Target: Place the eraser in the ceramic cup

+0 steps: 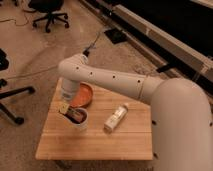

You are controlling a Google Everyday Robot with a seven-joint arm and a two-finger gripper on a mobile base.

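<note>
The ceramic cup (79, 121), small and white, stands on the wooden table (95, 142) just in front of the orange bowl. The dark fingers of my gripper are over the cup's mouth. My gripper (64, 107) hangs from the white arm just left of and slightly above the cup. It is open and holds nothing.
An orange bowl (83, 94) sits at the table's back, partly behind my wrist. A white bottle (115, 117) lies on its side right of the cup. Office chairs (49, 11) stand on the floor behind and to the left.
</note>
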